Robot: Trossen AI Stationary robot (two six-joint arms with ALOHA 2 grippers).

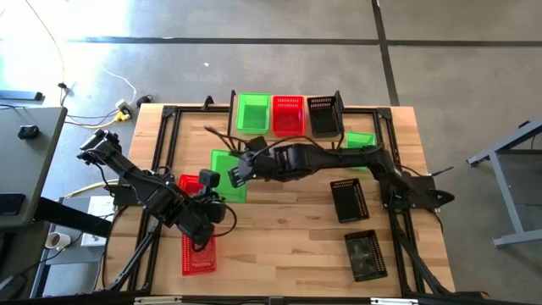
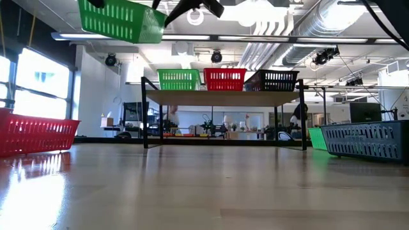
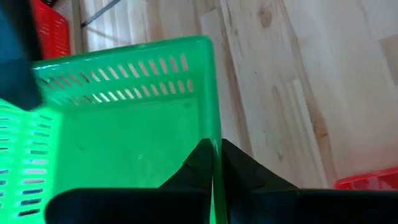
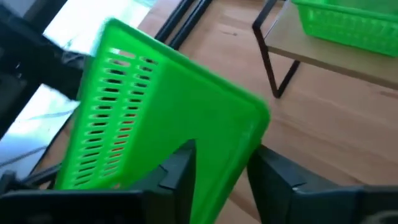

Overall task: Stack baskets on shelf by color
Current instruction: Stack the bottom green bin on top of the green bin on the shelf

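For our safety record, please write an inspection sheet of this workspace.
Surface: wooden table, no spill seen.
Job's things: shelf carries green basket, red basket, black basket; lifted green basket in air; red baskets, black baskets, another green basket on table.
Clutter: nothing seen.
Grippers: left gripper shut on lifted basket's wall; right gripper open astride its rim.
Cables: loose cables on floor.
Surroundings: grey desk.

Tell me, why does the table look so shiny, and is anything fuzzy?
Low view: the bright windows and ceiling lights glare off the tabletop, which mirrors the red basket. Right wrist view: the lifted green basket looks smeared and soft. High view: even light, faint shadows.
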